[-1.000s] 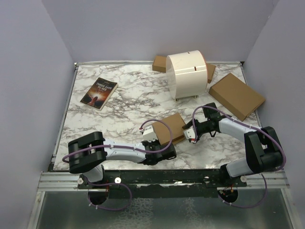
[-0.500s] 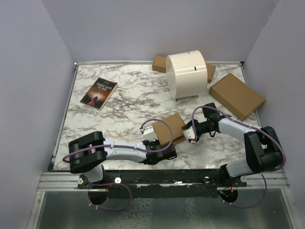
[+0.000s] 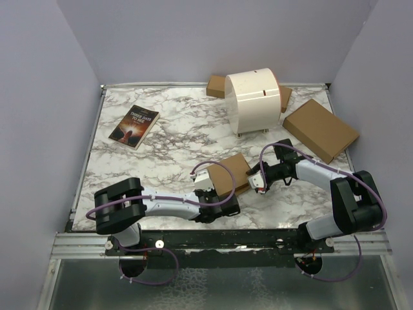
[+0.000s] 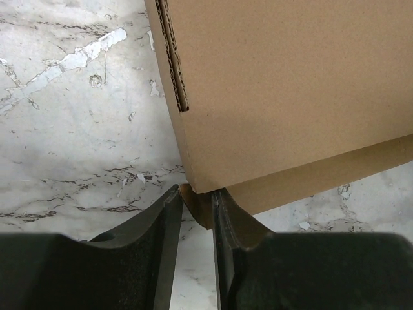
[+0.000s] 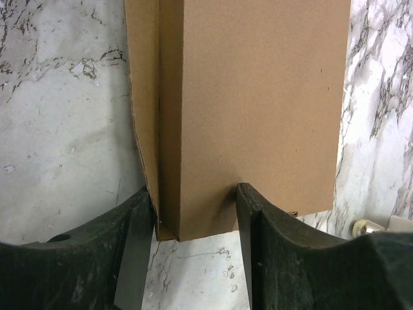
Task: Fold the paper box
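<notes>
Paper box (image 3: 231, 171) is lying near the middle of the table's (image 3: 155, 165) near edge, partly folded. Its top panel is tilting up between the two arms. A paperback book (image 3: 134, 126) is lying well apart toward the far-left corner. A white drum (image 3: 253, 102) is standing by the far edge, and a larger cardboard box (image 3: 321, 129) is sitting toward the far-right corner.

Left gripper (image 4: 195, 216) is reaching in from the near-left. Its jaws are standing narrow and pinching a small corner of a lower cardboard layer that is poking out beneath the top panel. The card is touching both fingers (image 4: 164, 252). The big panel is lying just beyond the fingertips, not between them. Judging by this, the pinch is pinning the bottom layer so the upper part can be worked against it.

Right gripper (image 5: 193, 223) is coming in from the opposite end. Its jaws are standing partly apart and clamping the box's end edge, where a narrow folded strip is meeting the main panel. One finger is bearing on the outer layer. The other is pressing on the panel, which is running on past it. This hold is likely bracing the fold while the left side is adjusting.
</notes>
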### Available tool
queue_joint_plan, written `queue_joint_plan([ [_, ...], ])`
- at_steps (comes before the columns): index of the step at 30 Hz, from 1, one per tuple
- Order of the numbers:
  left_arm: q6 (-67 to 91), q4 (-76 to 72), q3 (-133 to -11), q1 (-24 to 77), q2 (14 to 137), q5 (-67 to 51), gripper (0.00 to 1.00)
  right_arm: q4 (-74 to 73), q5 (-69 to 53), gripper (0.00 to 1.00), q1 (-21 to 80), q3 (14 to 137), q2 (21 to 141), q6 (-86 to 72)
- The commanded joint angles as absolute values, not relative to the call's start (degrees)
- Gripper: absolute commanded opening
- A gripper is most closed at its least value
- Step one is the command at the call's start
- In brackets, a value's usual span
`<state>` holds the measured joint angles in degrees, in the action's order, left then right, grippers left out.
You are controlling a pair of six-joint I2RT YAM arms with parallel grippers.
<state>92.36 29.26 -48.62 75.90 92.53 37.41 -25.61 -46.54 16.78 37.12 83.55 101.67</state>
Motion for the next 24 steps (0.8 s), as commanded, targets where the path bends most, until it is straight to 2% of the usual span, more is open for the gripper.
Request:
queue_joint_plan([
  [1,91.3,32.0,-49.7,77.1,94.7,33.2,0.28,-28.2,-46.3,0.5,17.3,37.2,85.1,99.6],
  [15,93.9,33.3,-51.2,79.5,95.0,33.8,0.31,-28.2,-46.2,0.5,17.6,37.4,85.2,99.4],
  [24,97.2,30.4,-46.2,80.0,88.7,34.9,0.33,-28.3,-46.3,0.5,18.2,37.6,85.4,98.7],
])
